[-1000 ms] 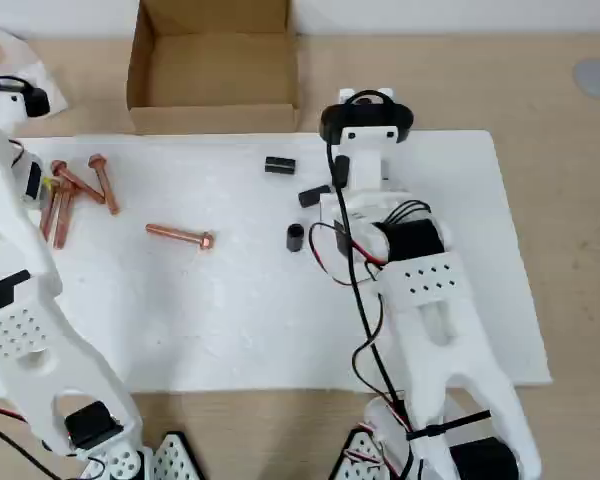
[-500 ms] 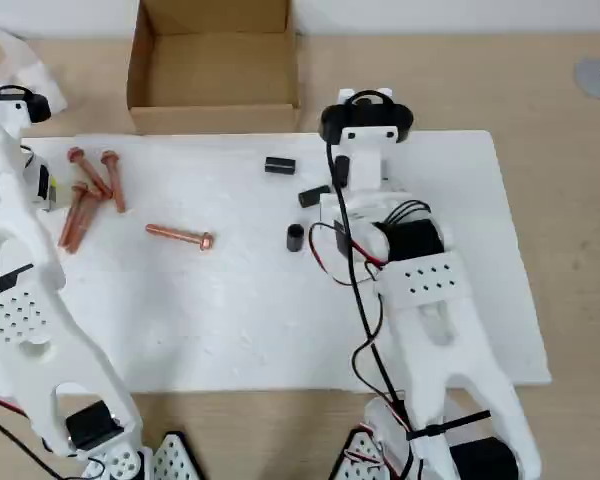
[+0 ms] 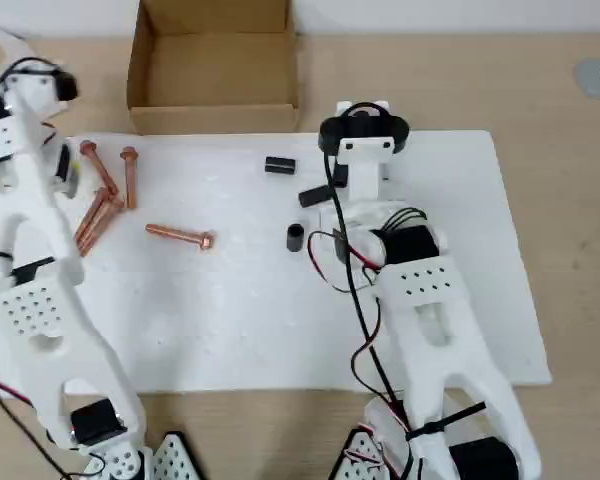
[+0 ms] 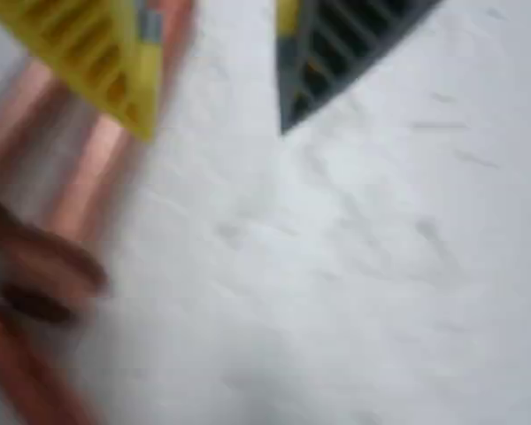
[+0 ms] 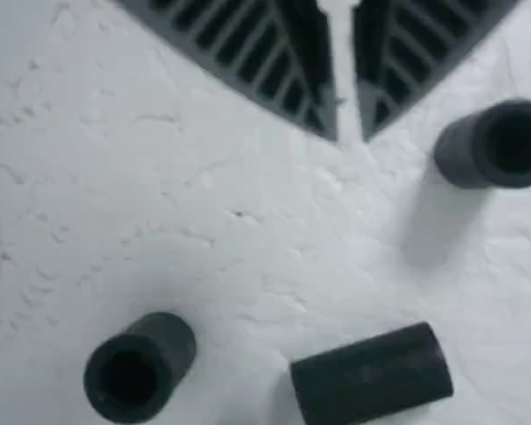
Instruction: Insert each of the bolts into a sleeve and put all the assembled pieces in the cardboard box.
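Observation:
Several copper bolts [image 3: 102, 192] lie in a loose cluster at the left end of the white foam sheet [image 3: 240, 310]. Close up, the copper bolts [image 4: 66, 208] sit beside my yellow fingertip [image 4: 106, 66]. My left gripper [image 4: 217, 133] is open just above the foam next to them, with nothing between its fingers. One more bolt [image 3: 179, 236] lies alone nearer the middle. Four black sleeves [image 3: 280, 165], [image 3: 314, 195], [image 3: 295, 237] lie mid-sheet. My right gripper [image 5: 347, 133] hovers shut and empty among the sleeves [image 5: 491, 146], [image 5: 137, 367], [image 5: 372, 372].
The open cardboard box [image 3: 215, 95] stands at the back, past the foam's far edge, between the two arms. Bare foam stretches across the front half of the sheet. A grey disc [image 3: 598, 76] sits on the table at the far right.
My left arm has swung to the right, and the bolt cluster has shifted right and fanned out. The right arm has barely moved.

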### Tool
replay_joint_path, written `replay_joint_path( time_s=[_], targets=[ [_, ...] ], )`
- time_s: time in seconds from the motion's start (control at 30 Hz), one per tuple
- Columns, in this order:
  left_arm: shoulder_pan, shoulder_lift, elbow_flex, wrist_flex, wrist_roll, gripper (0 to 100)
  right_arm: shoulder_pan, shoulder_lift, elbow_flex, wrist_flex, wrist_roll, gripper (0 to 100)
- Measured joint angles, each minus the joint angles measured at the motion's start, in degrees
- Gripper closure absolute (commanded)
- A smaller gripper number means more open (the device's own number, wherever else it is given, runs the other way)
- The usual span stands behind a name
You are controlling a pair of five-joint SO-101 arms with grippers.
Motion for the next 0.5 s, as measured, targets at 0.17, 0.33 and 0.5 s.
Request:
replay_joint_path(
  time_s=[0.17, 0.33, 0.5],
  targets=[
    [1.49, -0.09, -0.26, 1.67, -2.90, 89, 0.00, 0.00, 0.18, -0.18, 0.00, 98.6],
    [1.49, -0.09, 1.93, 0.53, -4.57, 89, 0.00, 0.00, 0.18, -0.18, 0.00, 98.6],
    [2.02, -0.09, 5.19, -1.76, -5.27, 89, 0.00, 0.00, 0.18, -0.18, 0.00, 98.6]
  ],
)
